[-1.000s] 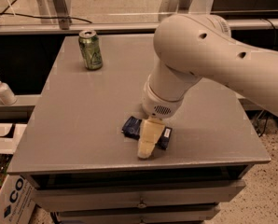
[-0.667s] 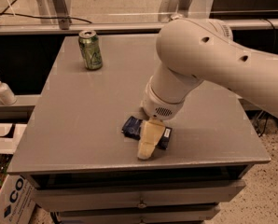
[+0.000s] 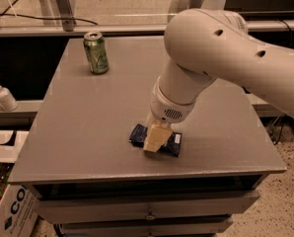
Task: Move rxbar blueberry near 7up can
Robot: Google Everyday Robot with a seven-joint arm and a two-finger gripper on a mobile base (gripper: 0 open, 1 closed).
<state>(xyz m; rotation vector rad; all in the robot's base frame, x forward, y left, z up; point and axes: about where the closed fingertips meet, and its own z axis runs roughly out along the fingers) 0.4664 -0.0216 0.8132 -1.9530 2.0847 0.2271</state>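
The rxbar blueberry (image 3: 172, 144), a flat dark navy wrapper, lies on the grey table (image 3: 88, 132) near its front edge, right of centre. My gripper (image 3: 154, 143) hangs from the large white arm (image 3: 206, 48) and points down right over the middle of the bar, hiding that part. It is closing on the bar, but I cannot tell whether it holds it. No pale silvery-white 7up can shows; the arm hides much of the table's right side.
An all-green can with a lighter green pattern (image 3: 96, 52) stands upright at the table's back left. A white pump bottle (image 3: 3, 96) stands on a ledge to the left. A cardboard box (image 3: 9, 214) sits on the floor at the lower left.
My gripper has stayed down at the bar and closed most of the way. The bar and the green can have not moved.
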